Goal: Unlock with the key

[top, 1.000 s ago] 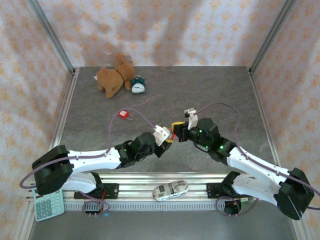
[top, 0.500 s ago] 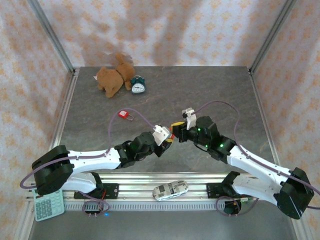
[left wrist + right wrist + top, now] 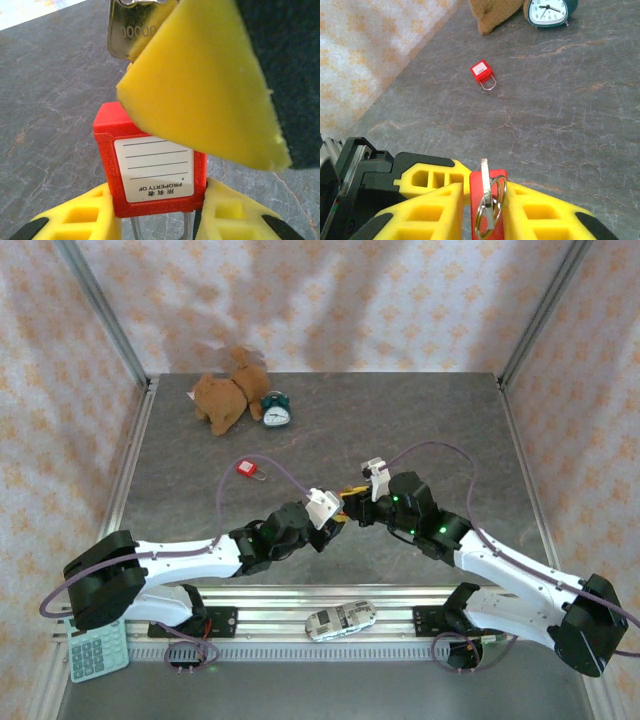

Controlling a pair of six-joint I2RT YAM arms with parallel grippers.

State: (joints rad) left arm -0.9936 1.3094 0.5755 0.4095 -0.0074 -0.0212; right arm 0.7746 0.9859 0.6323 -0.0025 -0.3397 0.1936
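Left gripper (image 3: 157, 216): jaws closed on the small red plastic padlock with white label (image 3: 150, 165), approx. mid-tabletop betw. the two arms, shackle toward the left wrist camera. It seems lifted off the grey stone-look tabletop (image 3: 430, 420). A flat metal key on a wire ring (image 3: 484, 192) stands in the padlock's far end and seems inserted. Right gripper (image 3: 485, 186): jaws apart, one on each side of the key, not pinching it.

Risks, as I judge:
- Key is not gripped, so it can drop out if not fully seated.
- If the right jaws close off-centre, they catch the ring & the turn slips.
- Turning force can twist the padlock in the left jaws.

A 2nd red padlock (image 3: 482, 71) lies well apart. Do not confuse the two.
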